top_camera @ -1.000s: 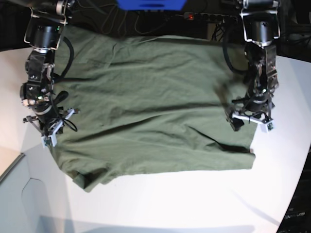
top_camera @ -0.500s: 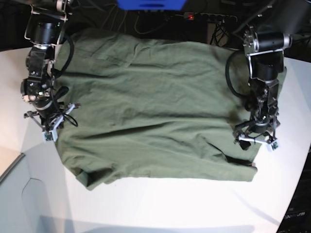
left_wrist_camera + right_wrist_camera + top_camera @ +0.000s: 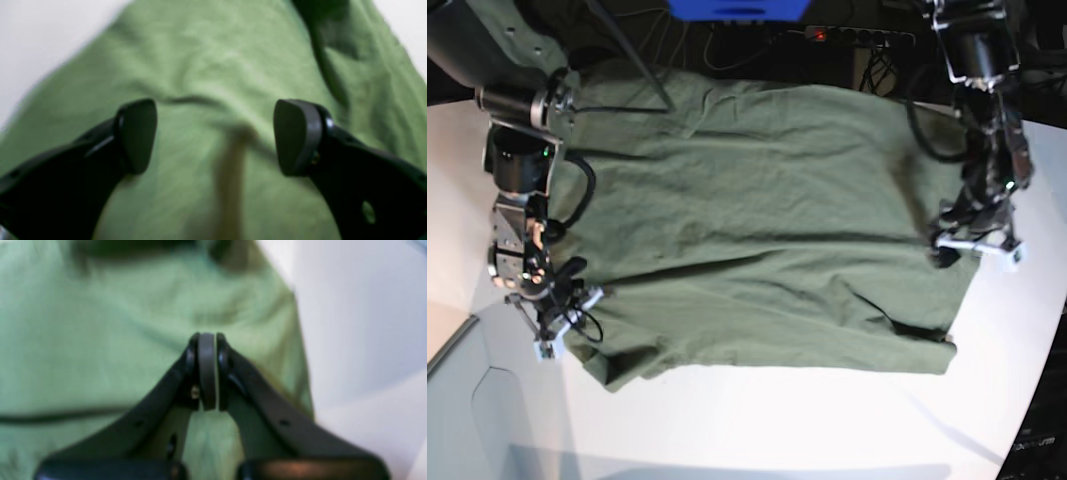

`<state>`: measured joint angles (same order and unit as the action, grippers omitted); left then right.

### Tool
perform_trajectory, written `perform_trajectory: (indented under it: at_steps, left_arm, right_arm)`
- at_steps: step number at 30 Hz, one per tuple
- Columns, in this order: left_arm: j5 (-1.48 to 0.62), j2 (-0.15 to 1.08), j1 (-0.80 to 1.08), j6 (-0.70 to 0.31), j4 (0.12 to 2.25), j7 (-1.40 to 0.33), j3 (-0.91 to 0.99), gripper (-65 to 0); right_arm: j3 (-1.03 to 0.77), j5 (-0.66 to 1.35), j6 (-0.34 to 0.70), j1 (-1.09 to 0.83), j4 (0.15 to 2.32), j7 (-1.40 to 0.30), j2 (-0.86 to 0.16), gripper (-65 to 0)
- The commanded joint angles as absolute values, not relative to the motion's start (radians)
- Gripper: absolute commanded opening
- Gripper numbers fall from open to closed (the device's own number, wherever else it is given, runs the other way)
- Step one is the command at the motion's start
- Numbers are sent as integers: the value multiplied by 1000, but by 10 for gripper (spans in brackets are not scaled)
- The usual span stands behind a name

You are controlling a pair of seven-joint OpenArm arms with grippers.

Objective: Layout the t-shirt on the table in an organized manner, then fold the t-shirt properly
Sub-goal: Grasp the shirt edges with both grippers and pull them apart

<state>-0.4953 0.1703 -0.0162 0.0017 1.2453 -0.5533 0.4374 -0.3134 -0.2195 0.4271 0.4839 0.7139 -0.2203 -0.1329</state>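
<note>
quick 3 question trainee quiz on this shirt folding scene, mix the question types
1. True or false: the left hand is open above the t-shirt.
2. The right hand is: A open, B shut, C out of view?
3. Fill in: the t-shirt lies spread on the white ____.

Key: 1 true. 2 B. 3 table.

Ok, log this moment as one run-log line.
phase: layout | t-shirt: spread on table, wrinkled | left gripper: open above shirt | right gripper: shut at shirt's edge, grip on cloth unclear
</note>
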Motion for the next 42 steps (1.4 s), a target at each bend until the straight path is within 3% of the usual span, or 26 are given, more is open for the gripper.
perform_trajectory:
  at_steps: [1,10,17,19,25,42]
  left_arm:
    - [-499,182,-10,-1,1260,-547,456,-122]
    - [-493,191,81,-4,1164,-547,522,-123]
    - [-493,217,102,-4,1020,-555,513,-140]
    - [-493,217,127,-5,1012,-555,513,-228]
    - [-493,216,176,-5,1007,-555,513,-638]
    - [-496,219,335,-5,1010,-604,518,-650]
  right_arm:
    - [-312,-209,440,527,708,-185,-142,-650]
    - [-312,-211,440,622,437,-15,-140,-650]
    - [-312,-213,418,621,354,81,-163,-650]
    - [-312,-213,348,621,341,88,-179,-650]
    - [-312,-213,211,621,311,113,-193,-650]
    - [-312,-213,186,621,309,107,-193,-650]
